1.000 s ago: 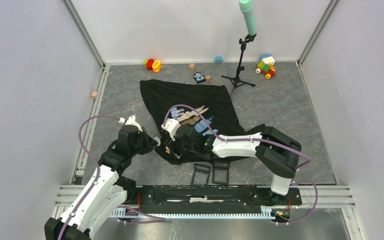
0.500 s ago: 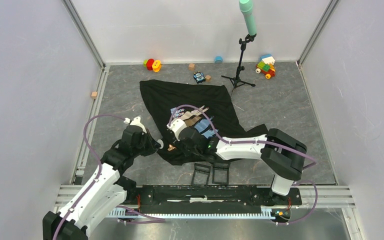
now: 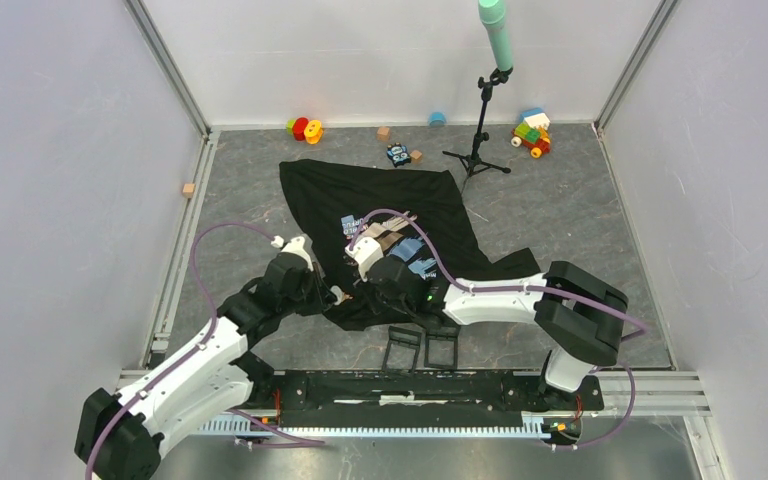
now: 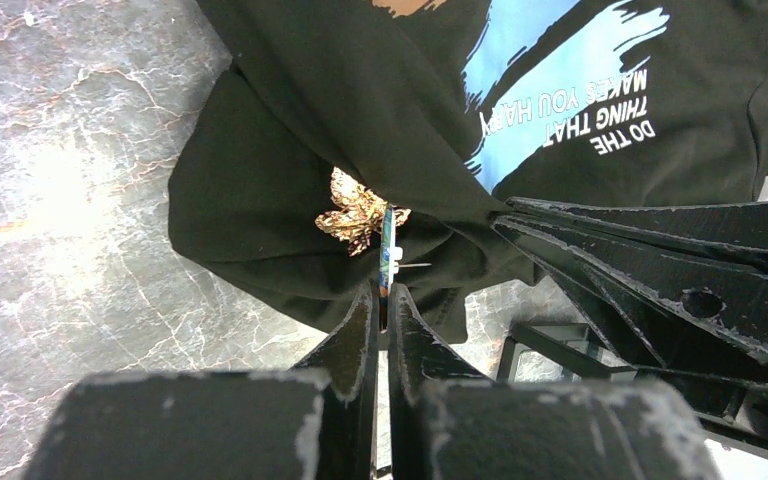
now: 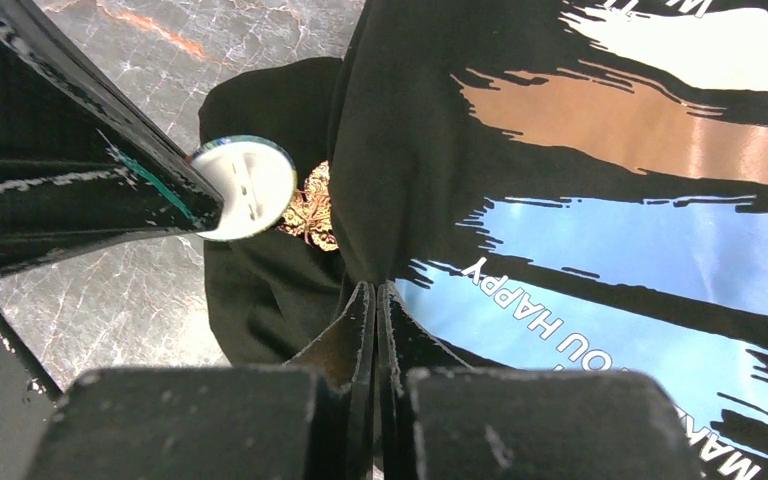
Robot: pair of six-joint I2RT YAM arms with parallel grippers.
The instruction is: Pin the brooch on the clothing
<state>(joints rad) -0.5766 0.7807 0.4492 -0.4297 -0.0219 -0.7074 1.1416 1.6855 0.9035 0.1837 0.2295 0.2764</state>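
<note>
**Stock on the worktop: T-shirt, round brooch, two tools engaged**

Item 1, T-shirt [image 3: 390, 195]. Black, short-sleeved, spread on your grey marbled worktop [image 3: 560, 210], with its near hem bunched between the two tools. The chest carries blue and tan brush strokes. The white lettering [image 4: 570, 110] reads "DO THE THING THAT MAKES YOU HAPPY", and it appears upside down in your left wrist view. Your right wrist view catches only "YOU HAPPY" and part of "MAKES", under the blue stroke.

Item 2, gold leaf. A gold, leaf-shaped piece lying against the folded black fabric at the near left corner of the shirt.

Item 3, brooch, a white disc [image 5: 245, 187]. Round, with a raised pin fitting on its back and a teal edge. It sits right up against the leaf; the two are separate.

Item 4, left tool [image 4: 384, 292]. Its fingers are drawn together, clamping the disc edge-on at their tips, with the disc's upper edge against the leaf.

Item 5, right tool [image 5: 375, 290]. Its fingers are closed, pinching a ridge of shirt fabric just beside the leaf, so that the cloth rises into a fold at the tips.

Item 6, microphone stand [image 3: 480, 120]. Black tripod with a teal head, at the far side of your worktop, well apart from the shirt's near hem.
</note>
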